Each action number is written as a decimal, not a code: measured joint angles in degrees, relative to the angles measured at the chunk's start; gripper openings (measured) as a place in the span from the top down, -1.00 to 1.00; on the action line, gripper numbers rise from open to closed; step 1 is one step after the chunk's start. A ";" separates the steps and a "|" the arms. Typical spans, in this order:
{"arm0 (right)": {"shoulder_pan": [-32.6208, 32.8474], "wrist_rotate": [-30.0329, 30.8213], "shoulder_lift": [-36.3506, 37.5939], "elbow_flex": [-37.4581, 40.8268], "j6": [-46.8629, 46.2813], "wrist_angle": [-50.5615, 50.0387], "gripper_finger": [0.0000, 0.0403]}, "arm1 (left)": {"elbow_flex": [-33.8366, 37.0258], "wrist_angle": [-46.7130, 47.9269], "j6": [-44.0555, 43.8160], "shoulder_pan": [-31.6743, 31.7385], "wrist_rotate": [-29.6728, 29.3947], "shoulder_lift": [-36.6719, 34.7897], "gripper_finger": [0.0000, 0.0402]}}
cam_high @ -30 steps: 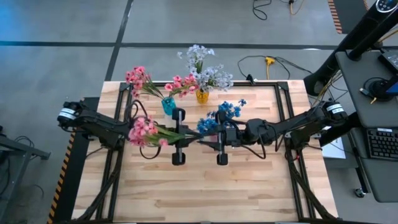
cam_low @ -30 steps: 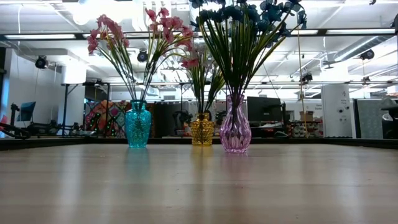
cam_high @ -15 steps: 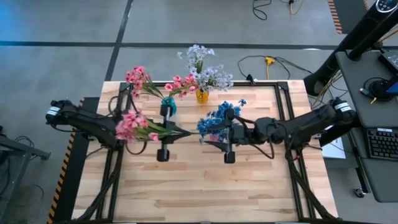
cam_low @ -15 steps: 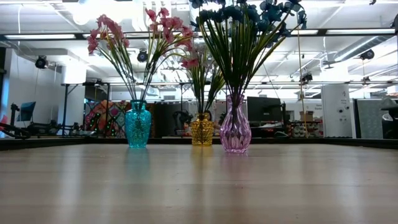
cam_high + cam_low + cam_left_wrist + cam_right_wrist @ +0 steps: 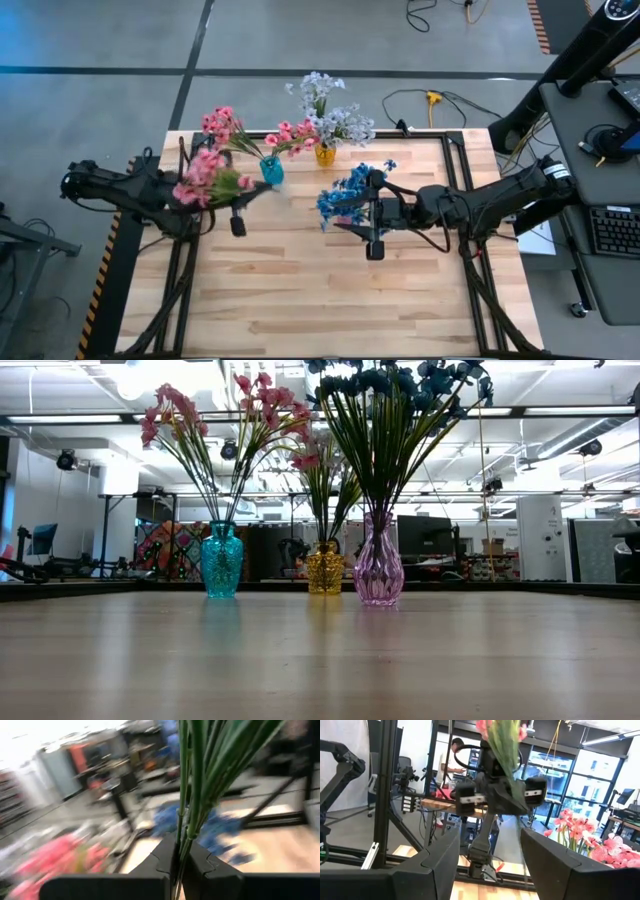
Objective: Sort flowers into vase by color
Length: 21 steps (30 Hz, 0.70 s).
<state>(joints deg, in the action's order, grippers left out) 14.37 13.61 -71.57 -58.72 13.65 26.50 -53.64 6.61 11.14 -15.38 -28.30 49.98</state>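
A bunch of pink flowers on thin green stems [image 5: 205, 178] was held by the left gripper [image 5: 252, 196], above the left side of the pale wooden worktop [image 5: 320, 290]. In the left wrist view, the green stems [image 5: 192, 780] were pinched tight between the two dark fingers [image 5: 165, 860], which were pressed together on them. The pink blooms were seen over the left arm, near the left edge of the worktop.

The right gripper [image 5: 368, 215] was seen near the middle of the worktop, just beside the bright blue flowers [image 5: 350, 192]. Its two dark fingers [image 5: 555, 865] were spread apart, and nothing was held between them. Through the gap between them, the left gripper [image 5: 495, 795] was seen with its bunch of stems.

Three small glass vases were stood in a row at the back of the worktop. Pink flowers [image 5: 215, 410] were kept in the teal glass vase [image 5: 222, 560] on the left. Pale white and lavender flowers [image 5: 325, 110] were kept in the yellow glass vase [image 5: 324, 568] in the middle. Blue flowers on long green stems [image 5: 395, 400] were kept in the pink glass vase [image 5: 378, 565] on the right. All three vases were stood upright.

A person [image 5: 454, 752] was seen far off in the room behind the worktop.
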 joint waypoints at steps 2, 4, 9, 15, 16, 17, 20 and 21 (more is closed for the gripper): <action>0.00 0.02 0.00 0.00 0.00 -0.07 -0.01 | 0.43 2.27 -0.73 0.06 -5.84 -0.79 1.00; 0.00 0.04 -0.02 0.00 0.00 -0.13 -0.01 | 1.02 4.39 -1.43 0.33 -10.91 -1.14 1.00; 0.00 0.55 -0.02 -0.01 0.44 -0.12 -0.01 | 2.73 5.40 -2.17 2.28 -13.72 -1.14 1.00; 0.00 3.06 -0.02 0.00 0.49 -1.25 -0.01 | 7.18 2.65 -3.83 8.31 -11.29 -2.08 1.00; 0.00 3.08 -0.04 0.00 0.46 -1.30 -0.01 | 8.16 1.32 -3.94 9.65 -9.75 -2.49 1.00; 0.00 3.10 -0.04 0.00 0.46 -1.29 -0.01 | 9.22 -0.15 -3.96 10.89 -8.45 -2.91 1.00; 0.00 3.09 -0.04 -0.01 0.48 -1.28 -0.01 | 12.19 -4.06 -3.99 14.47 -5.08 -4.43 1.00; 0.00 3.08 -0.04 0.00 0.48 -1.31 -0.01 | 13.16 -5.39 -4.00 15.52 -4.55 -5.02 1.00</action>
<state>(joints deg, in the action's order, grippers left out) 14.37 16.69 -71.61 -58.72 14.13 25.19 -40.48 1.22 7.15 0.14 -32.85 44.96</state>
